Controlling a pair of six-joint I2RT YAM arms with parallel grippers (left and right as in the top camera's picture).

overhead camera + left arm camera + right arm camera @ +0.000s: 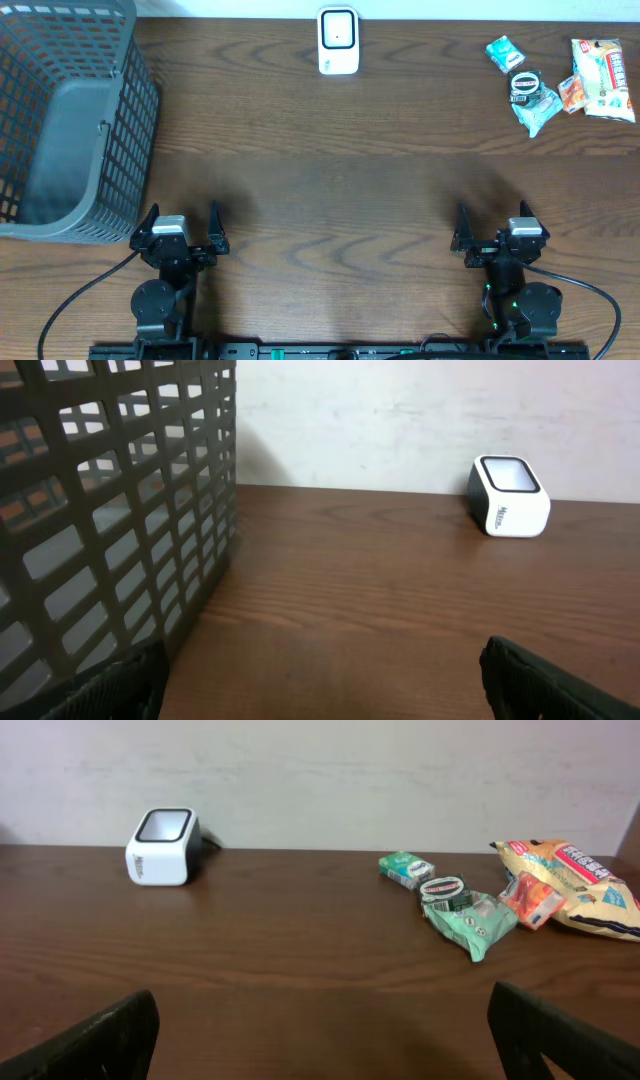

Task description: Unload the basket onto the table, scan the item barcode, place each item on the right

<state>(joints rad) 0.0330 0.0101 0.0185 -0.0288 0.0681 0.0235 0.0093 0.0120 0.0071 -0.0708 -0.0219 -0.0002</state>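
Overhead view, with both wrist views. Your widest surface is the dark wood counter (330,160), which fills the frame. At its far left stands a grey mesh basket (135,130), one corner running out of view; in your left wrist view its wall rises close on the left.

Along the near edge you have the two arms, well apart. The left hand (183,210) sits just beside the basket's near corner, its fingers spread wide and holding nothing. The right hand (491,212) mirrors it on the other side, fingers likewise spread and empty. Neither hand touches any object.

At the far edge, near the middle, you find the white barcode scanner (338,40), its pale, black-rimmed window facing up.

The items to be scanned lie clustered at the far right corner, well away from the scanner and from both hands. In falling size: a yellow-and-orange snack packet (602,78); a teal pouch (535,108) with a round black-rimmed object (523,84) on it; a small green pack (504,52); and a small orange sachet (571,94) between pouch and packet.
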